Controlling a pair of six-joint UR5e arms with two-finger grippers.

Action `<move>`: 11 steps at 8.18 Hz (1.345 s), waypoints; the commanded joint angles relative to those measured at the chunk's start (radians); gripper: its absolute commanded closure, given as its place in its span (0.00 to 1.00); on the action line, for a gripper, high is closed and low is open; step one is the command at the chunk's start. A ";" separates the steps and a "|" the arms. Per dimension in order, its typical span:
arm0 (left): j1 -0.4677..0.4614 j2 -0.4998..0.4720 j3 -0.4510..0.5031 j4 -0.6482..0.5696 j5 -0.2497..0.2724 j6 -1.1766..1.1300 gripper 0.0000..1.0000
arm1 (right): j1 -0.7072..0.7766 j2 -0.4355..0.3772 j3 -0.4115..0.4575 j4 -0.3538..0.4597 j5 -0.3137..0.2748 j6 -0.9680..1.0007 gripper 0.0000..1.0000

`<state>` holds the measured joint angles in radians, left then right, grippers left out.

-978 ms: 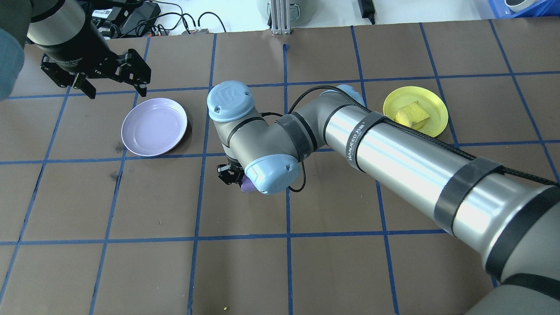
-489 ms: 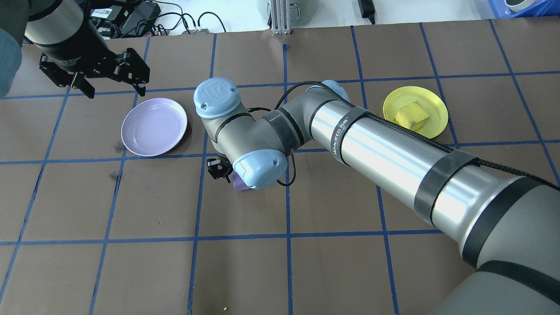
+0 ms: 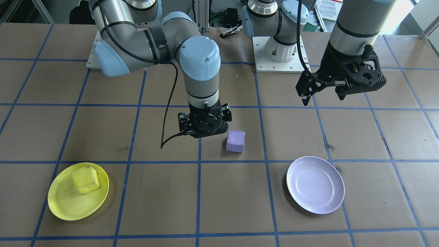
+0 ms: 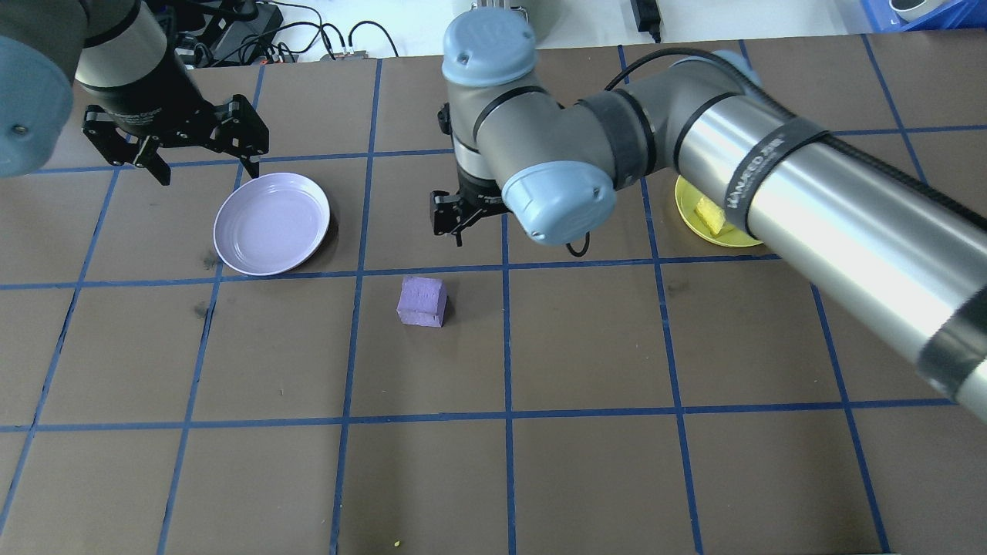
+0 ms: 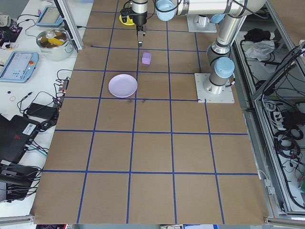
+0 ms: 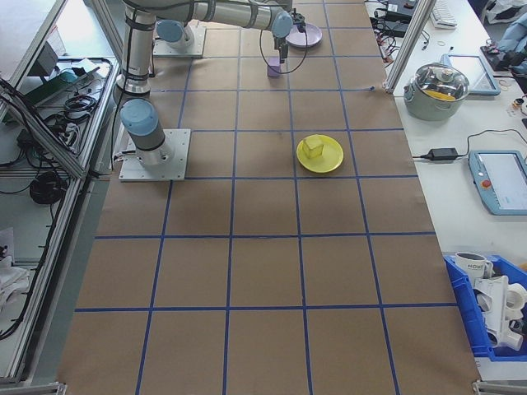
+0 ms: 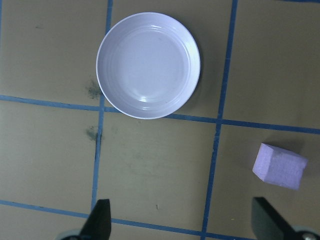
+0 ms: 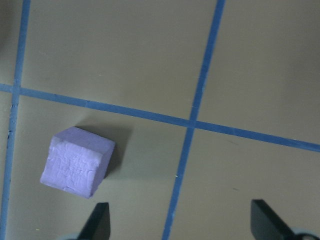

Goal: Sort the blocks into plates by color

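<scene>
Purple block (image 4: 422, 301) loose mid-surface, lavender plate (image 4: 271, 223) empty; left gripper (image 4: 176, 142) and right gripper (image 3: 204, 124) jaws wide, empty—off-centre regrasp may nudge block away.

A brown table covering (image 4: 586, 347) is being crossed by a grid of blue tape lines (image 4: 505, 339); a few dark smudges (image 4: 202, 308) are being seen on it near the lavender plate (image 4: 271, 223). That plate is being shown as pale lavender, plain, without pattern. The purple block (image 4: 422, 301) is being shown in a slightly deeper purple, with a rough mottled surface. The yellow plate (image 3: 78, 195) is being seen as bright yellow; the yellow block (image 3: 85, 179) in it is being rendered a duller, matte yellow. Both grippers, the left gripper (image 4: 179, 142) and the right gripper (image 3: 204, 125), are being seen as black, on silver-grey arms with light blue joint caps (image 4: 489, 36).
</scene>
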<state>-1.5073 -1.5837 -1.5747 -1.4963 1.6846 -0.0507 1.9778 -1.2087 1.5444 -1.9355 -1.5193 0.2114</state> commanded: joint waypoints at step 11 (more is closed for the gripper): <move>-0.232 -0.348 -0.047 0.054 -0.168 0.032 0.00 | -0.335 -0.442 0.014 0.382 -0.006 -0.193 0.00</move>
<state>-1.7378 -1.8977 -1.5971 -1.4630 1.5174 -0.0011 1.6427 -1.6380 1.5571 -1.5607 -1.5297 0.0325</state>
